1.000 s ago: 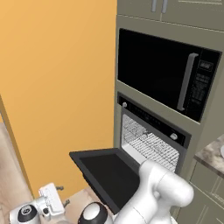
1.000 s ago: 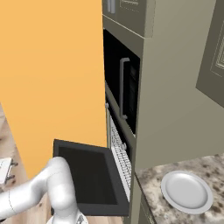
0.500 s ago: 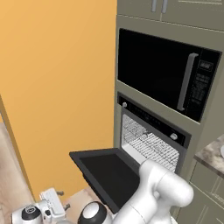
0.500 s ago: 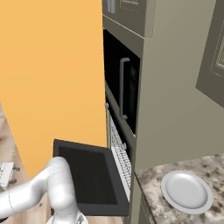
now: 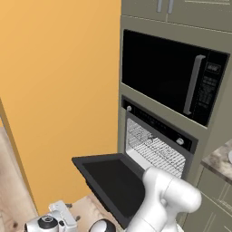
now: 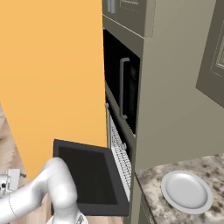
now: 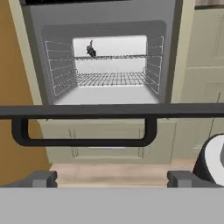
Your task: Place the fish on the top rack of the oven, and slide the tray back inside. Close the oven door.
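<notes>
black microwave [image 5: 170, 77], white plate [image 6: 186, 191] (countertop)

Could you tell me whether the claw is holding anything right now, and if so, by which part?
Nothing is held: the claw is open and empty, below the oven door handle.

The oven [image 5: 156, 136] has a matt black front with small silvery metal knobs, its lowered oven door [image 5: 113, 181] is a smooth black panel with a dark, faintly glossy window and a smooth black bar handle [image 7: 83, 131], and the top rack [image 7: 114, 57] is thin bright wire metal inside a pale, smooth grey cavity. The microwave [image 5: 174, 79] above it shows glossy black glass with a matt grey handle, set in smooth grey-beige cabinetry [image 6: 170, 87]. The counter [image 6: 153, 179] looks like speckled polished stone under a smooth glossy white plate [image 6: 186, 191], the floor [image 7: 113, 173] looks like pale wood, and the wall [image 5: 59, 81] is flat matt orange.
</notes>
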Robot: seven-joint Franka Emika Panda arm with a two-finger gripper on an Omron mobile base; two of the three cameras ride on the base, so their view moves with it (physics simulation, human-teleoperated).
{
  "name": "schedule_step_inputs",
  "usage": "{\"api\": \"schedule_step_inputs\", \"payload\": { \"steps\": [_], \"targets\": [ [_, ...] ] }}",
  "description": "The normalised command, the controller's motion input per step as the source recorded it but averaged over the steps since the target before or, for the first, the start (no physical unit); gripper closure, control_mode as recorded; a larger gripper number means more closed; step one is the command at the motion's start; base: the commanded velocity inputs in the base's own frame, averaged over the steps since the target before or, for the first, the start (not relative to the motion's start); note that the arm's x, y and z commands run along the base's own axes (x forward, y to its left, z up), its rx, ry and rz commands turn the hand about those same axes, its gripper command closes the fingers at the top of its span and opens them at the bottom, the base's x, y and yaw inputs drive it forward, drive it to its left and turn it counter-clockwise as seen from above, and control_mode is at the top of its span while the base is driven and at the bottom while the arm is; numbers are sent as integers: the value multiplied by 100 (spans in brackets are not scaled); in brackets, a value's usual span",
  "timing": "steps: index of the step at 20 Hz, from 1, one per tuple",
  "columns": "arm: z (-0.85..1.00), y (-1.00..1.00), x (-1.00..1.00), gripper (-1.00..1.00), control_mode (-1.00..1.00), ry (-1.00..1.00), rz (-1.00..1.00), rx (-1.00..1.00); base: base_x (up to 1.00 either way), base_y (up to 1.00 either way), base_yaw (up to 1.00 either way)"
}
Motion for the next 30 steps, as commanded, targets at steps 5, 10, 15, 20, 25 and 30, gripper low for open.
{"api": "schedule_step_inputs", "payload": {
  "steps": [5,10,15,20,25,30],
  "targets": [
    [-100,-7,19,-100,-100,-3,-2,0,0,0,0],
    [-96,-12,11,-100,-100,-8,-5,0,0,0,0],
    [-84,-1,44,-100,-100,-6,-7,-1,0,0,0],
    [-74,1,85,-100,-100,-3,-10,-3,0,0,0],
    [-99,3,77,-100,-100,-3,-11,-5,0,0,0],
    [-100,1,89,-100,-100,-1,-10,-11,0,0,0]
  ]
}}
